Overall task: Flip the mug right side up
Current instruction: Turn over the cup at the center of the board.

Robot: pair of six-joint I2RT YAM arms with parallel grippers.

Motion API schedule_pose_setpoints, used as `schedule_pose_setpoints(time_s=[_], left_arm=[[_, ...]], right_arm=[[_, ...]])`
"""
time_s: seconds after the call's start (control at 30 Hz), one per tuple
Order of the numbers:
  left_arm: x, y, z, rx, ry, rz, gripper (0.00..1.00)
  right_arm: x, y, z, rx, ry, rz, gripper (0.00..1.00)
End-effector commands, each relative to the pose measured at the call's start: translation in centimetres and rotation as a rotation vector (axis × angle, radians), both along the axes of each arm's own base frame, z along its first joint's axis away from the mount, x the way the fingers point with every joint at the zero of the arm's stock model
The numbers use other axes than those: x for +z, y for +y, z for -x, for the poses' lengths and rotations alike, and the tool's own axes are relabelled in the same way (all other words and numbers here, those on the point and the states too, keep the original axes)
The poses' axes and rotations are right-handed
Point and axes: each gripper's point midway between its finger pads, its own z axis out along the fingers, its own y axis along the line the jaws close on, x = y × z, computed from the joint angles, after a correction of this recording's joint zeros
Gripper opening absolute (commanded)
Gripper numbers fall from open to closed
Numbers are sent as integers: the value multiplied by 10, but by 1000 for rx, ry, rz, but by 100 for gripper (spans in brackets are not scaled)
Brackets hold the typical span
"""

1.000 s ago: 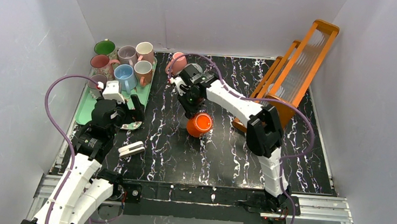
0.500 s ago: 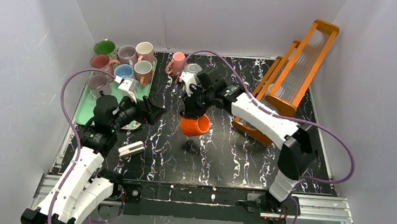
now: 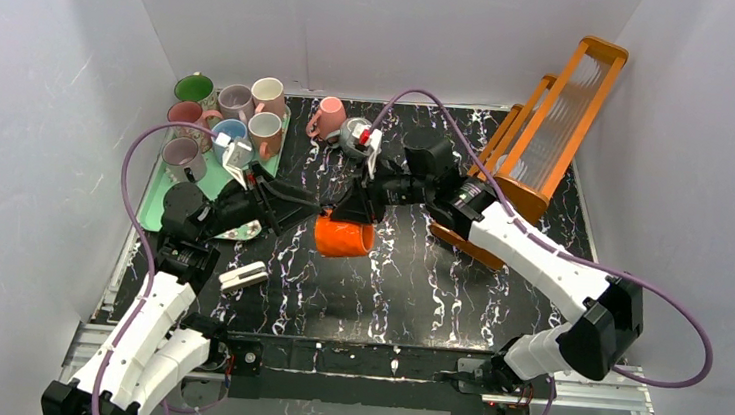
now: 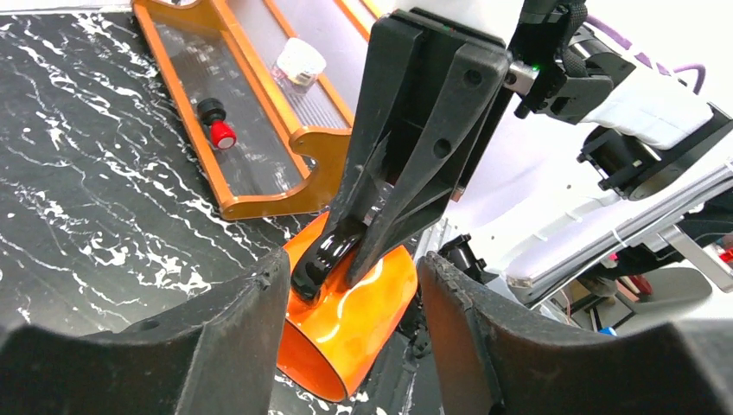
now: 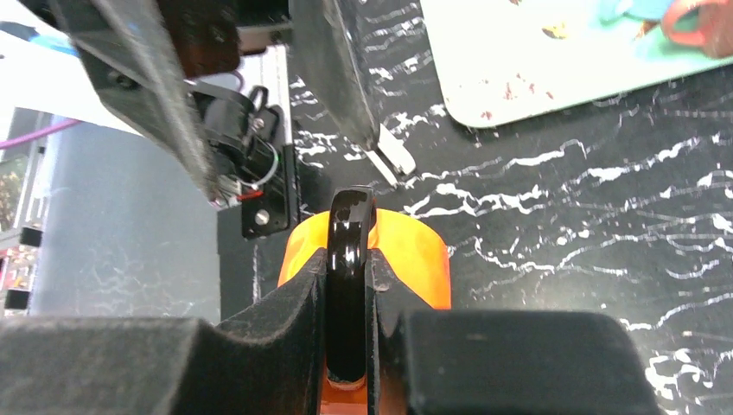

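From above, the orange mug hangs on its side over the worktop, apparently lifted clear. Its long axis runs roughly level between the two arms. The right arm reaches in from the mug's right, with the right jaws pinching the handle on top. The left arm comes from the other side, with the left jaws partly open just short of the mug's end.

In the left wrist view, the mug lies straight ahead of the partly open left jaws, centred on the gap and touching neither finger. The right jaws come down from above onto the black handle. Which end of the mug faces this way I cannot tell.

In the right wrist view, the handle is clamped edge-on between the right jaws, with the orange body just beyond them and the open left jaws further out. The left arm looks placed to take the handle.
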Motion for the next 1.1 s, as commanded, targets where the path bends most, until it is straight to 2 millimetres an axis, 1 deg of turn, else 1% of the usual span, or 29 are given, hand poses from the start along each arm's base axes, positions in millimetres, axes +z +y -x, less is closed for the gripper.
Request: schedule_pose_setpoints(time_s=[0.0,0.1,0.2,0.4,0.53,0.63,0.83,0.9,0.97,1.0,1.03,1.07], left_arm=[[23,-5,17,-77,-51,47,53],[26,-5,16,-76,-46,78,50],[30,-5,17,-75,-40,116,43],[31,-3,13,-50,-26,146,34],[26,-4,10,-39,-9,151,34],[26,-4,9,-36,-8,157,37],[26,-8,6,-39,-7,162,38],[27,-10,6,-48,-8,166,32],[28,-12,8,-58,-11,171,25],[29,-12,9,-61,-15,175,17],[31,-12,9,-60,-25,179,6],[33,-12,9,-55,-34,183,0]], right_arm=[[67,3,18,73,-72,-219,1],[76,4,22,80,-54,-272,1],[79,5,22,81,-43,-292,1],[82,7,25,92,-32,-319,1],[87,7,25,94,-33,-341,1],[91,7,25,97,-38,-354,1],[96,8,28,112,-40,-377,1],[95,9,28,117,-34,-379,1],[96,10,27,119,-33,-382,1],[95,10,27,119,-31,-382,1],[94,11,27,120,-27,-380,1],[93,11,27,119,-24,-378,1]])
